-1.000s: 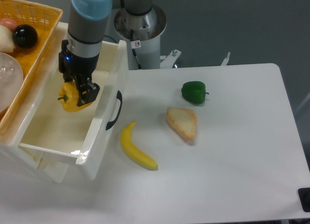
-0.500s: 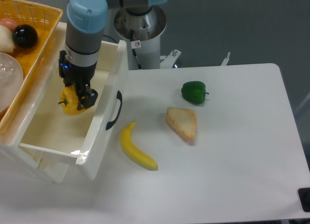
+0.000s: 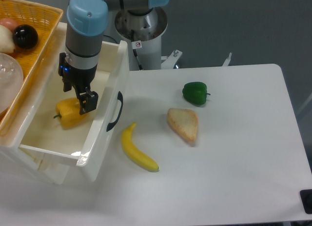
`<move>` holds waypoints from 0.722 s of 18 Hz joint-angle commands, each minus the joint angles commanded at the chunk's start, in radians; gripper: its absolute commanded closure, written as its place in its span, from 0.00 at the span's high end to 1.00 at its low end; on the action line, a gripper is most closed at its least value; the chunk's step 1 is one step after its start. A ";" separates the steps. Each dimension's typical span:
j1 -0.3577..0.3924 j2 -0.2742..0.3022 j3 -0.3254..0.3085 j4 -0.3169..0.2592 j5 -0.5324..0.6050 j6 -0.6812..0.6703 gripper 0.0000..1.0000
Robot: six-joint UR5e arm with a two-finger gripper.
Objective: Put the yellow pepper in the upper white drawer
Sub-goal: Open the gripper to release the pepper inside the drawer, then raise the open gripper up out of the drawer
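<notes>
The yellow pepper (image 3: pixel 69 113) is glossy yellow-orange with a dark stem. The upper white drawer (image 3: pixel 105 119) is shiny white with a black handle (image 3: pixel 115 112). The gripper (image 3: pixel 79 97) is black under a grey and light-blue arm. The green pepper (image 3: pixel 195 93) is deep green, the banana (image 3: pixel 138 148) yellow, the bread slice (image 3: pixel 184 123) tan. The basket (image 3: pixel 30 38) is woven orange-yellow, holding a black ball (image 3: pixel 25 36) and, perhaps, pinkish fruit.

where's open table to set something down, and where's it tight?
Free: the table's whole right part, right of the green pepper and bread slice, and the front strip below the banana. Tight: the cluster of banana, bread and green pepper, and inside the upper white drawer, where the gripper hangs over the yellow pepper.
</notes>
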 joint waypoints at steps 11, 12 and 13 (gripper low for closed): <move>0.254 0.057 0.092 0.017 -0.037 0.244 0.90; 0.273 0.057 0.094 0.020 -0.037 0.248 0.90; 0.291 0.055 0.094 0.026 -0.035 0.250 0.91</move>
